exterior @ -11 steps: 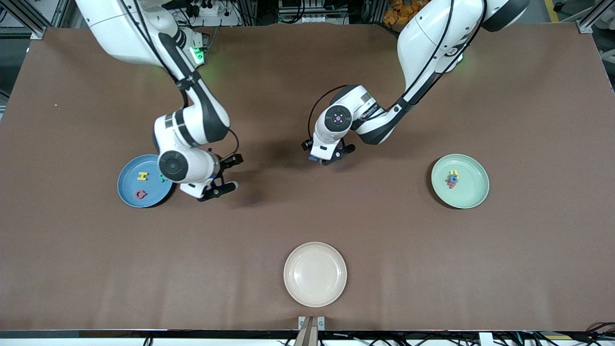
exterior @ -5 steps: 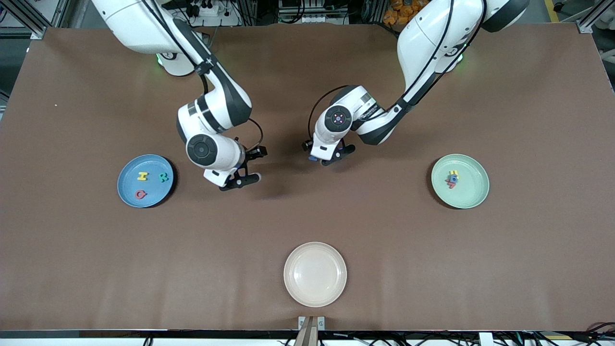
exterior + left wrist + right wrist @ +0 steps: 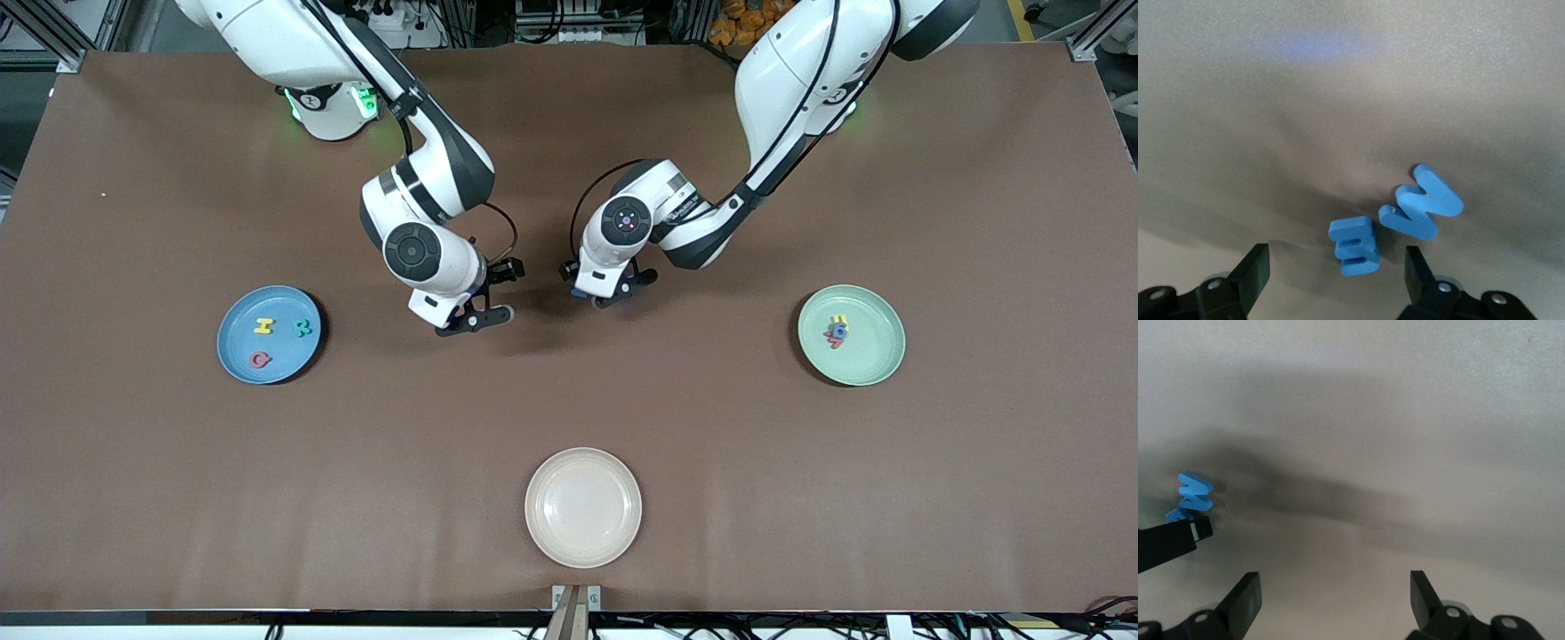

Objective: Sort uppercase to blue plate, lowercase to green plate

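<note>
mid tabletop (image 3: 551, 382), left gripper (image 3: 613, 293) is hovering with jaws spread over the blue w (image 3: 1421, 203) and blue e-like piece (image 3: 1355, 245) (side by side, nothing held). right gripper (image 3: 476, 318) is hanging spread and empty nearby. blue plate (image 3: 236, 356) is carrying h, r, q; green plate (image 3: 876, 356) is carrying three lowercase.

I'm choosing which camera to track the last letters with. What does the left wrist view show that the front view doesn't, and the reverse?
Only the left wrist view shows the blue W and the blue E-like letter clearly, side by side on the table, between the left gripper's open fingers.

Only the front view shows the blue plate, green plate, cream plate and the right gripper.

Both show the left gripper low over the table.
</note>
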You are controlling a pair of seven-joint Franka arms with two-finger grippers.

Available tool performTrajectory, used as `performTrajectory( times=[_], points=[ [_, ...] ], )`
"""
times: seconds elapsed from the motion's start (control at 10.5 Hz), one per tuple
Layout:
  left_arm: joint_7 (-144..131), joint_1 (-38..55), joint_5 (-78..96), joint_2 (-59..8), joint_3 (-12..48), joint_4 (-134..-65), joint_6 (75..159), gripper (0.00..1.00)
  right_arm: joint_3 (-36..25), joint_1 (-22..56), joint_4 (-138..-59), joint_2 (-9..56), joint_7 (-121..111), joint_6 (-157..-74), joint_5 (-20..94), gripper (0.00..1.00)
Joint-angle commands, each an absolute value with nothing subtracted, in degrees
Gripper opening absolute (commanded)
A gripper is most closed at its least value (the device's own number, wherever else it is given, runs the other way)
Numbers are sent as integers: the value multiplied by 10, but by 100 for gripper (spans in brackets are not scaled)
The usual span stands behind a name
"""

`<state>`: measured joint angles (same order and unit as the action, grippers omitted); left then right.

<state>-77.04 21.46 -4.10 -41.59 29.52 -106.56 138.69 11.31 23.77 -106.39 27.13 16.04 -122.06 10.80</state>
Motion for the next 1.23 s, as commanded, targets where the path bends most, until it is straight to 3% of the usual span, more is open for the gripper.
performTrajectory(
  times=[0.0,0.47,0.76,1.14],
  points=[
    [-778,221,-55,-422,290,-1057,1392,87,117,234,-1071,266,170,-1226,102,98],
    [-777,219,-62,-421,289,-1058,1392,78,117,236,-1072,266,170,-1232,102,99],
    [-777,219,-62,-421,287,-1057,1392,60,117,236,-1072,266,170,-1231,102,99],
    [-778,220,-62,-422,287,-1057,1392,57,117,236,-1072,266,170,-1231,102,99]
  ],
)
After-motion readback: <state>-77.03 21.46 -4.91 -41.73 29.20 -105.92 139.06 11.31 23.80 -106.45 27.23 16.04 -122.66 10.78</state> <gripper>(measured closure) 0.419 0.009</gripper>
